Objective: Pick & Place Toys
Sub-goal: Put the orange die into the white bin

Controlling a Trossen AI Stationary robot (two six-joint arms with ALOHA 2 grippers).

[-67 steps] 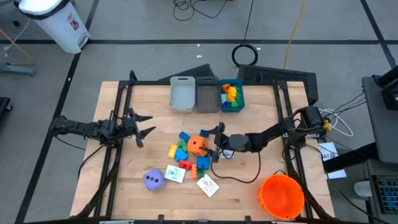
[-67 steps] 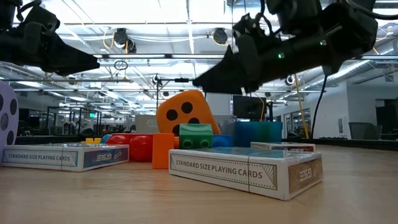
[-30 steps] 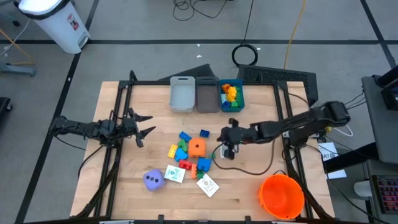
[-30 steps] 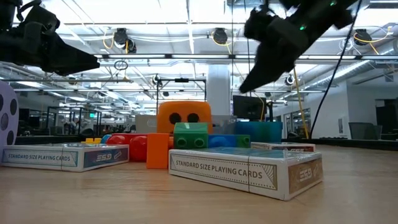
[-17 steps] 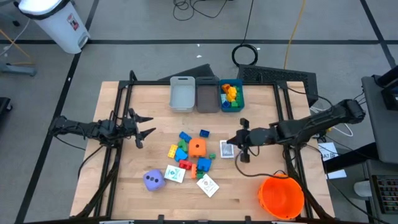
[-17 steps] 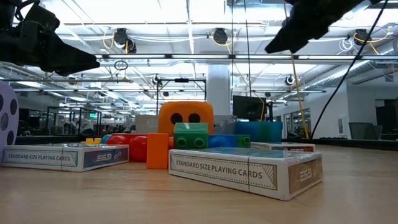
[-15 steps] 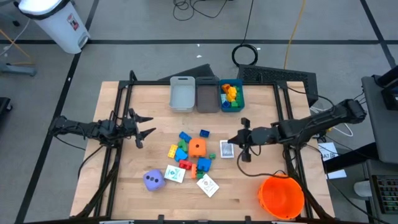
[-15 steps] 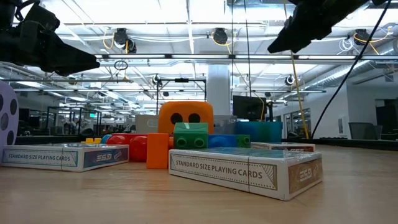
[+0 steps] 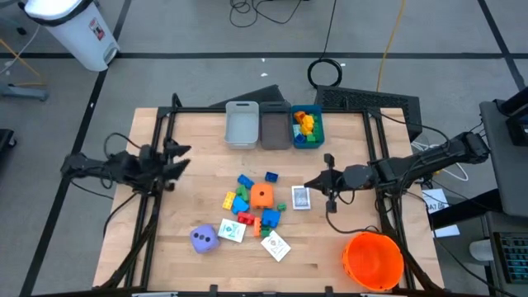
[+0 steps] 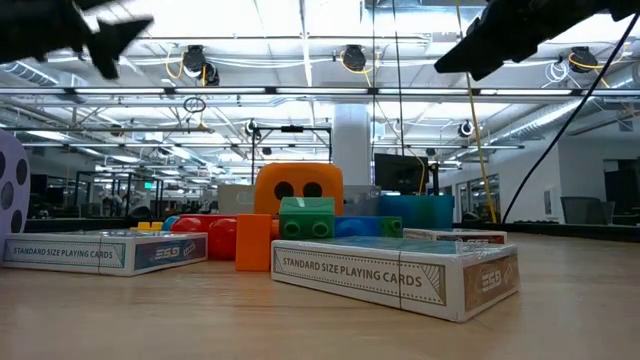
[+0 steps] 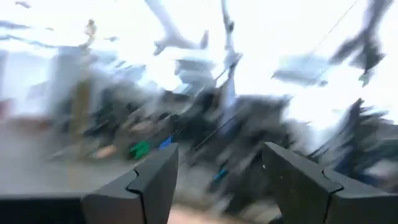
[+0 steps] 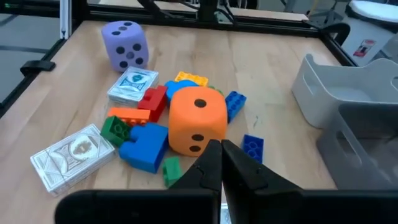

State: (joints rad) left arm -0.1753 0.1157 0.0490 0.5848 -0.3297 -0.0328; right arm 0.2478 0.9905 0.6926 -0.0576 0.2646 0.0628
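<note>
The toys lie in a heap at the table's middle: an orange die [image 9: 261, 195] standing among several coloured blocks [image 9: 239, 200], a purple die [image 9: 204, 238], and card packs [image 9: 232, 230] [image 9: 275, 245]. One more card pack [image 9: 301, 198] lies flat just right of the heap. My right gripper [image 9: 312, 186] hovers right of that pack, shut and empty, and points toward the heap [image 12: 198, 121]. My left gripper [image 9: 180, 158] is open and empty, raised above the table's left side; its wrist view [image 11: 217, 180] is blurred and shows only the room.
Two grey bins [image 9: 242, 124] [image 9: 275, 125] and a blue bin [image 9: 307, 128] holding several blocks stand at the far edge. A big orange bucket [image 9: 373, 260] stands at the near right corner. A black frame [image 9: 165, 115] rings the table. Bare wood lies at the near left.
My right gripper has drawn back toward the table's right edge and risen, leaving the card pack flat on the table right of the heap. My left gripper has risen, pulled back a little toward the left edge and turned. The orange die in the heap was tilted and has come down level.
</note>
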